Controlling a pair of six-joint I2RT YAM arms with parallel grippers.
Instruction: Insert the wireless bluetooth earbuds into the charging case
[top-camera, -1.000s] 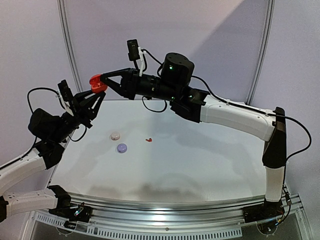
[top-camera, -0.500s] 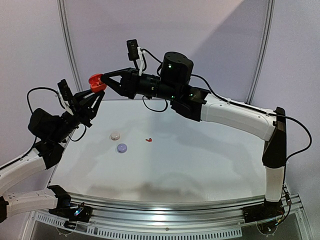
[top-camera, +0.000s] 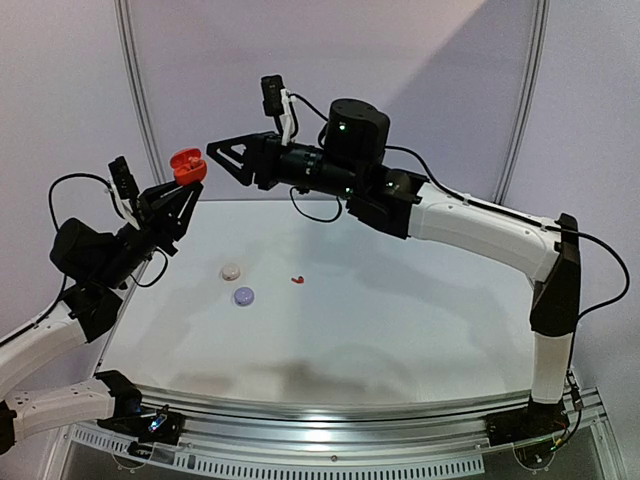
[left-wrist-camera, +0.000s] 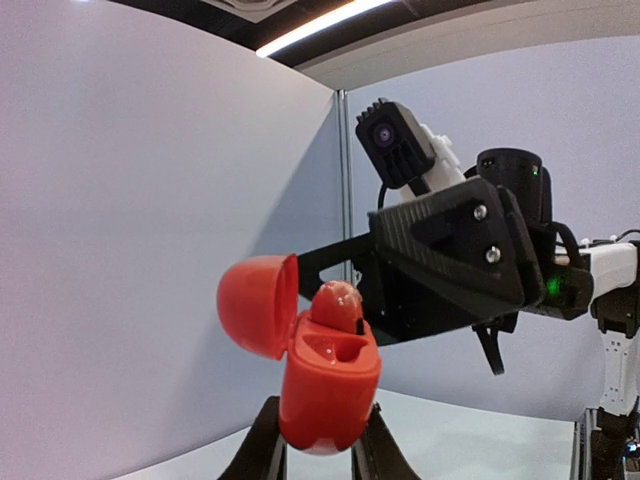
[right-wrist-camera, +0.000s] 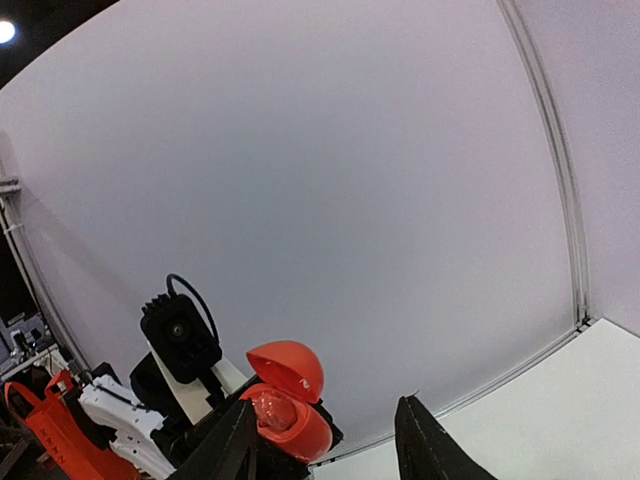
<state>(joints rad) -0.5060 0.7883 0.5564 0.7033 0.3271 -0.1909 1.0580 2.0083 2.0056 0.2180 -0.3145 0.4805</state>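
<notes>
Your left gripper (top-camera: 186, 182) is clamped on the base of the red charging case (left-wrist-camera: 328, 385), held aloft at ten o'clock above the table (top-camera: 400, 330). Its lid is hinged back, with a seated earbud (left-wrist-camera: 336, 302) in one socket and the neighbouring socket empty. At the case's three o'clock your right gripper (top-camera: 214, 160) stands with jaws apart, holding nothing. Below lie a white case (top-camera: 231, 271), a lilac case (top-camera: 244, 296) and, at the white one's three o'clock, the loose red earbud (top-camera: 297, 280). It looks tiny, light, glossy and probably slippery, so pinch it gently across the stem. No brand or writing is legible.
</notes>
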